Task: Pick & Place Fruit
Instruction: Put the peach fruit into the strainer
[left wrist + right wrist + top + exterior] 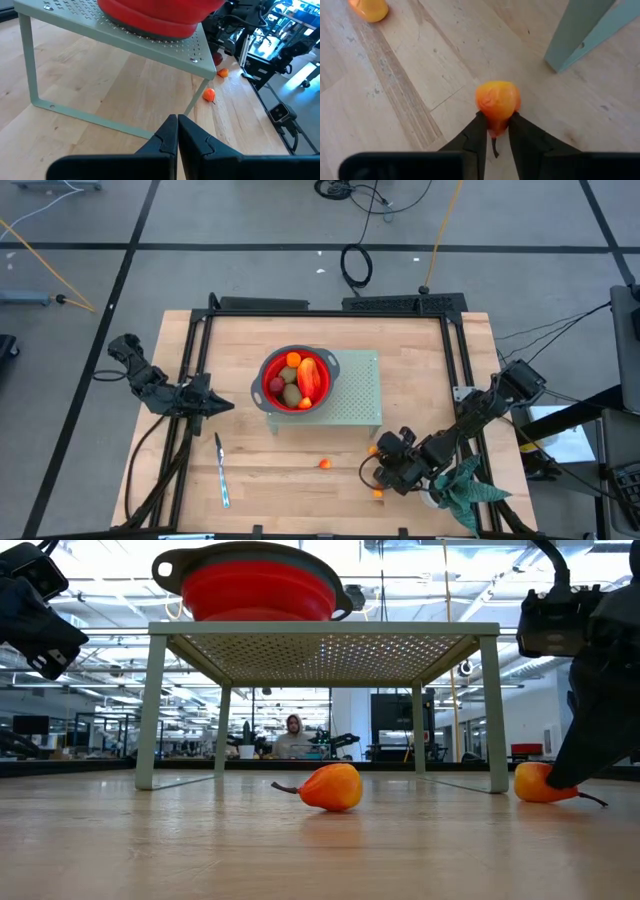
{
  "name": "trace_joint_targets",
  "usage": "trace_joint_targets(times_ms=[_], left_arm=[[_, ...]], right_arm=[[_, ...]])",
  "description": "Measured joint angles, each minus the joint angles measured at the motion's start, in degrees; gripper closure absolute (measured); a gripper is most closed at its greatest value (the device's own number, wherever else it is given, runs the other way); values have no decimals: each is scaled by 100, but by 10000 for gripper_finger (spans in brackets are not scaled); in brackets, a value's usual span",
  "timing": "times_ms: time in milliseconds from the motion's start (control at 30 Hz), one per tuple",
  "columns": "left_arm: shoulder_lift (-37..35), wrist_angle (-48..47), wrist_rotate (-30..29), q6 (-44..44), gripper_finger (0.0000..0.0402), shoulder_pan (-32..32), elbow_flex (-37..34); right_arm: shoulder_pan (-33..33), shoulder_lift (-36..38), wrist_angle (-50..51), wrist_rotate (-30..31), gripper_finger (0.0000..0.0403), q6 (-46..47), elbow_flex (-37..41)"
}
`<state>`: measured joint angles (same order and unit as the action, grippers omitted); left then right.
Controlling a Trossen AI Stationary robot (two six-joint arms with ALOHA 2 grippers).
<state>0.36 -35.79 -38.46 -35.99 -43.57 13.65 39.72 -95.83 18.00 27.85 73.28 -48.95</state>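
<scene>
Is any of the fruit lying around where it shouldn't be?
Yes. Most fruit sits in the red bowl on the green rack, but three small orange pieces are loose on the table. One lies alone in front of the rack, another near the table's edge, and the right tool is pinching the third.

Silver knife (pixel 221 471) on the table (pixel 290 490) — leafy plant (pixel 462 488) at its corner.

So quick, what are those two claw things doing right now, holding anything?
Left gripper: shut, holding nothing, hovering left of the green metal stand.
Right gripper: shut on a small orange toy fruit on the wooden table.
</scene>
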Motion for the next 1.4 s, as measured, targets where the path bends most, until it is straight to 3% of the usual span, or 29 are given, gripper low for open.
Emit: trace_joint_targets(times_ms=[333, 800, 1067, 1400], left_arm=[[1, 2, 0, -9, 392, -2, 0], [1, 9, -2, -33, 392, 0, 0], [0, 9, -2, -33, 392, -2, 0], [1, 7, -2, -26, 392, -1, 0]], right_arm=[[0, 556, 35, -262, 346, -377, -2], [2, 2294, -152, -250, 346, -1463, 0], [2, 3029, -1579, -238, 346, -2895, 0], [2, 3162, -3210, -240, 346, -4688, 0]])
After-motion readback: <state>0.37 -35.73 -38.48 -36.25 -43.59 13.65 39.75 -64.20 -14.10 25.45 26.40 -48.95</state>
